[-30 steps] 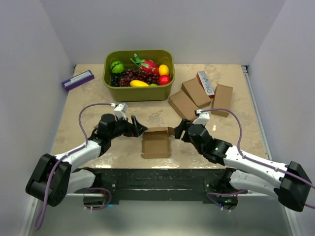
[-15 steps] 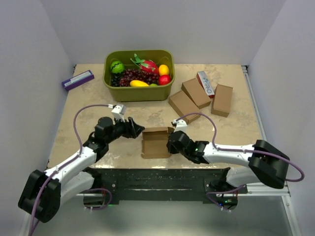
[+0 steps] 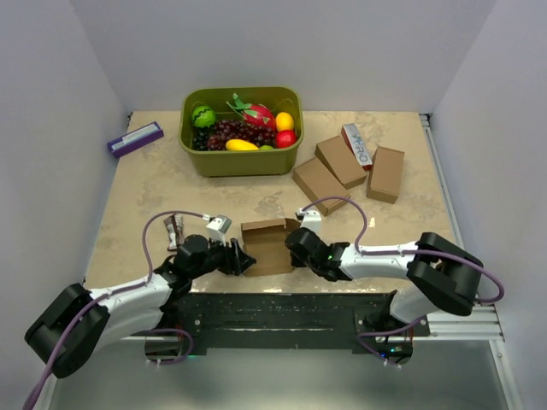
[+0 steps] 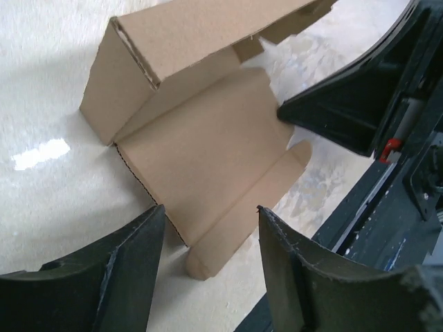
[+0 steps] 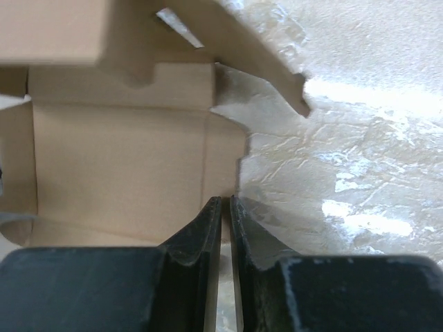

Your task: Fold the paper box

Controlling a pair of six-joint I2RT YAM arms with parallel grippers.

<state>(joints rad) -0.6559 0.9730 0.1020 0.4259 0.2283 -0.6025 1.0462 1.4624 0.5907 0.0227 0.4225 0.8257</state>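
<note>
At the table's [image 3: 154,201] near edge, the paper box [image 3: 267,248] is being flanked, long axis near-to-far, raised flap farthest: left gripper [image 4: 210,209] spread at its near-left corner, right gripper [image 5: 222,200] pressed nearly together on its right flap.

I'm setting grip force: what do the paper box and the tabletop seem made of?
The paper box looks like thin brown cardboard, matte and unprinted, with creased folds and a perforated edge. The tabletop looks like glossy beige marbled stone or laminate, judging by its veining and bright glare; which one is unclear.
</note>
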